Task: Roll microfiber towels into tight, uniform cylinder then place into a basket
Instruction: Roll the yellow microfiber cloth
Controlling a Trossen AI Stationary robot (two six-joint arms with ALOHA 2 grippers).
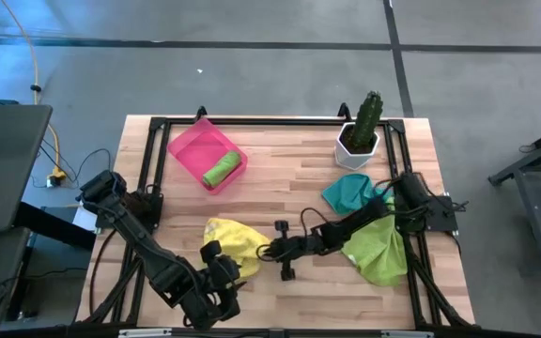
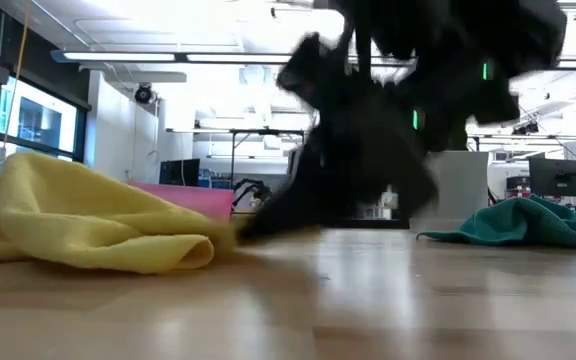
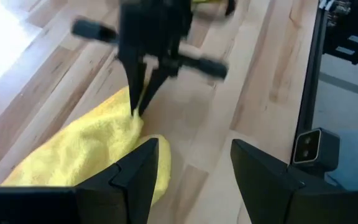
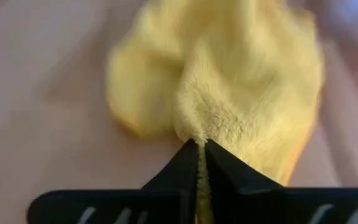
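A crumpled yellow towel (image 1: pixel 228 239) lies near the table's front middle; my right gripper (image 1: pixel 263 252) is shut on its right edge. My left gripper (image 3: pixel 191 168) stands open just in front of the towel's near side (image 1: pixel 228 268), with nothing between its fingers. A teal towel (image 1: pixel 350 192) and a lime green towel (image 1: pixel 378 249) lie crumpled at the right, partly under my right arm. The pink basket (image 1: pixel 188 145) stands at the far left with a rolled green towel (image 1: pixel 222 171) lying inside it. My right gripper pinches a bunched bit of the yellow towel's right edge (image 4: pixel 199 138) between its two fingertips (image 3: pixel 138 93). The fingers come from the table's right, slanting downward. The cloth rises in a small peak to the fingers, and the rest of the towel (image 2: pixel 78 215) lies slack on the table.
A white pot with a green cactus (image 1: pixel 360 139) stands at the far right. A dark frame (image 1: pixel 252 120) runs along the table's edges. Bare wood (image 1: pixel 289 178) shows between the basket and the teal towel.
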